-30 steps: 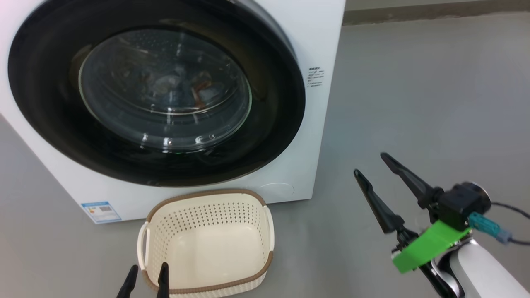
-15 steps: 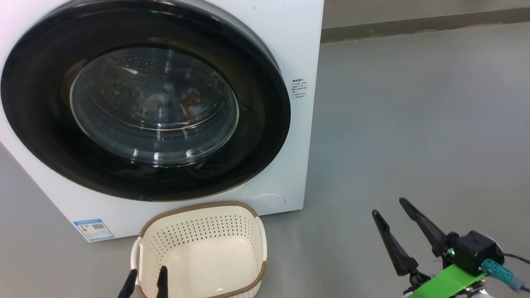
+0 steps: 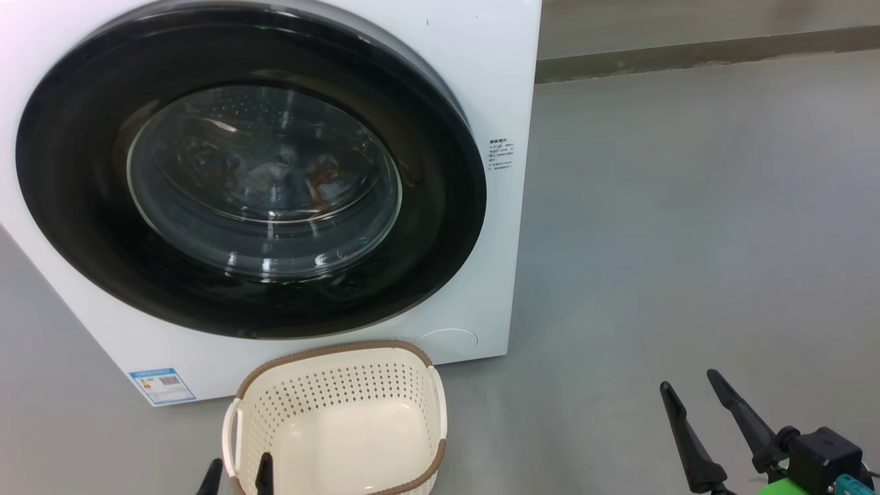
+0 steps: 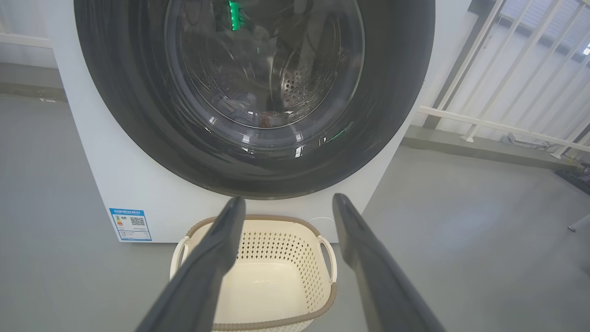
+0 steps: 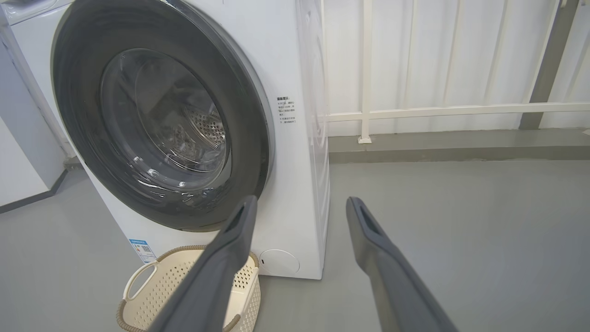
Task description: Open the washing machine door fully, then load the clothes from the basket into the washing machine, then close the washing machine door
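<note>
Your right gripper [image 3: 687,379] has dropped back low, fingers spread, empty. The left gripper [image 3: 238,459] is spread too, at the cream perforated plastic basket [image 3: 330,350] w/ brown rim, now bare. The glossy black round washing machine door [image 3: 440,206] is shut, orange-blue clothes [image 3: 323,182] behind its glass. Task looks done.

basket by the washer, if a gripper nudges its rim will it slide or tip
The basket looks empty, thin and perforated, so probably light and apt to slide on the smooth grey floor. A high push at the rim might tip it instead.
</note>
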Available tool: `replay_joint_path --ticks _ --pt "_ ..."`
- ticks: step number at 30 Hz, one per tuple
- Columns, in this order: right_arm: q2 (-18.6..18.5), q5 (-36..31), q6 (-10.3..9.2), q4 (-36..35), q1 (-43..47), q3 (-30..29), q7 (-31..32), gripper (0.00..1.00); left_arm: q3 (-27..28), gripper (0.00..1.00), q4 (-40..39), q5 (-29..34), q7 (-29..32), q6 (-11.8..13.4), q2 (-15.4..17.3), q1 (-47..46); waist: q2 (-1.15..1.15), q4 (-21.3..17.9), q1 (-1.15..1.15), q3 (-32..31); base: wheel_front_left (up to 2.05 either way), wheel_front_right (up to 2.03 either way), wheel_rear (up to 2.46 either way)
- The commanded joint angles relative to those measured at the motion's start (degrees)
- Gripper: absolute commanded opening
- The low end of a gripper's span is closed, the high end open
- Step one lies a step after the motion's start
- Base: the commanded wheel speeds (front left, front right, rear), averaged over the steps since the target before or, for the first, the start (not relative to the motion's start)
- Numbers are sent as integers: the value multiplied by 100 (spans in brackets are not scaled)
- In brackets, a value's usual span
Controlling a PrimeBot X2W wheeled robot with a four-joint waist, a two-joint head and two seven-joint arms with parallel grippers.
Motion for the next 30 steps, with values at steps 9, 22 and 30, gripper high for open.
replay_joint_path --ticks 9,22,30 --pt "11 -70 7 -108 -22 62 -26 100 221 100 -141 -38 -37 -8 13 -54 0 17 0 -1 0 0 0" --pt "172 47 0 317 62 22 10 0 6 0 226 -48 14 2 -41 93 0 59 0 -4 0 0 0" --pt "209 536 0 347 3 -38 126 0 47 0 246 -545 123 6 -10 -8 0 89 8 6 0 0 0"
